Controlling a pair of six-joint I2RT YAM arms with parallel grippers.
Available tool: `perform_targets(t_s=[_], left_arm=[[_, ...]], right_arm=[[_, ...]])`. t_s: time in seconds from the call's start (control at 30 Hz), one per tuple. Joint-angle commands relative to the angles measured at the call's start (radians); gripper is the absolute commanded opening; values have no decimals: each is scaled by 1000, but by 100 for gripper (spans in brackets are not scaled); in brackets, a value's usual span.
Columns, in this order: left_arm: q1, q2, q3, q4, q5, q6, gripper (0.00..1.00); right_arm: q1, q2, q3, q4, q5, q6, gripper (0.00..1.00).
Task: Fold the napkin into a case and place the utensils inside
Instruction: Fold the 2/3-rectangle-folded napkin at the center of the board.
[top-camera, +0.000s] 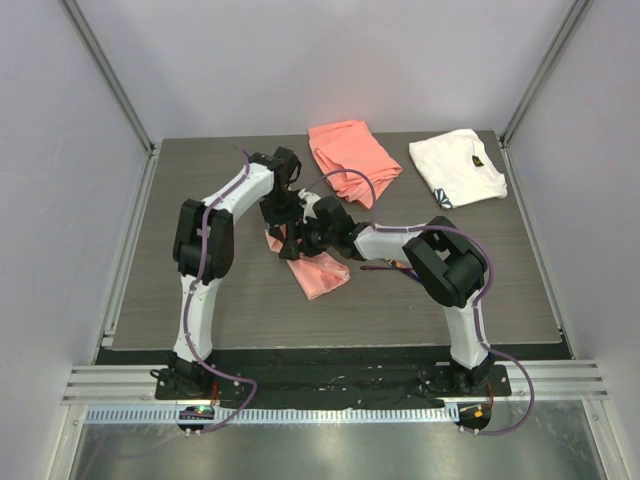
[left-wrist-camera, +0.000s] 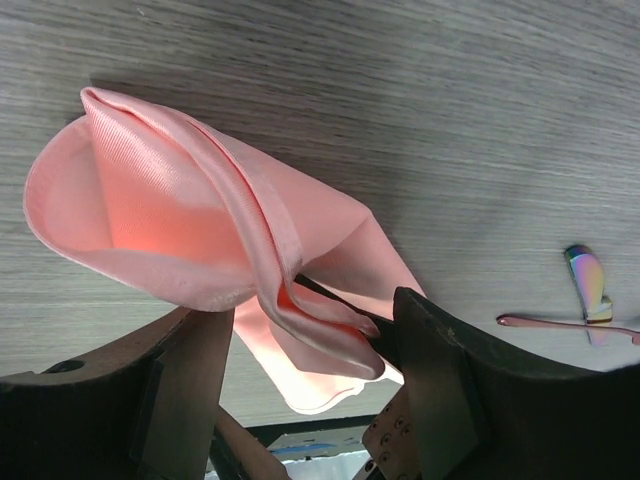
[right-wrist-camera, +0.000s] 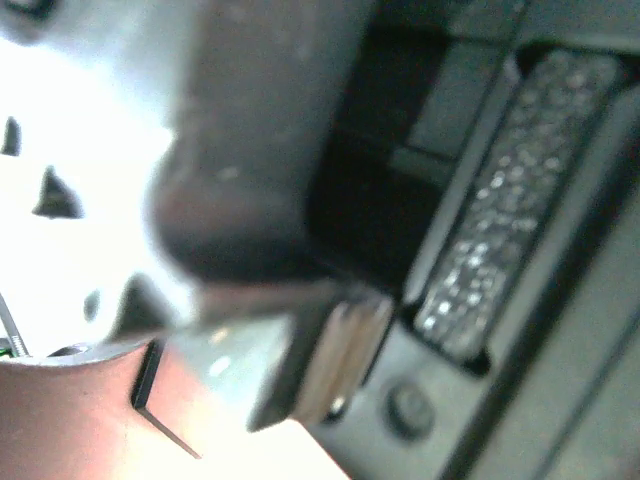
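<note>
Left gripper (left-wrist-camera: 305, 330) wide apart astride the glossy pale-pink napkin (left-wrist-camera: 150, 210)

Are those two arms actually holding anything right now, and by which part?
Apparently nothing. The left tool stands open around the bunched edge of the napkin without pinching it. The right tool is too hidden and blurred to tell.
</note>
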Motion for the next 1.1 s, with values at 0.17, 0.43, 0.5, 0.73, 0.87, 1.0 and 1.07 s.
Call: perform_targets(t_s=[0.17,0.43,0.5,0.73,0.87,1.0,1.07], left_arm=[[-8,-63,-75,100,118,110,45],[31,-155,-231,206,172,163,29],[35,-161,-245,215,175,177,26],[43,-155,-241,241,193,235,17],[44,-133,-225,235,189,266,4],[51,-124,-225,234,184,287,0],[55,-126,-230,240,192,291,0]], right_arm=[[1,-12,-12,-115,63,-67,73],[-5,-50,-38,-110,50,-64,73],[-10,-73,-58,-107,43,-64,74],[-33,-187,-110,-90,-12,-80,75],[-54,-234,-108,-92,-81,-67,76],[-125,-273,-140,-90,-118,-14,75],[-174,-290,-171,-87,-122,-11,71]])
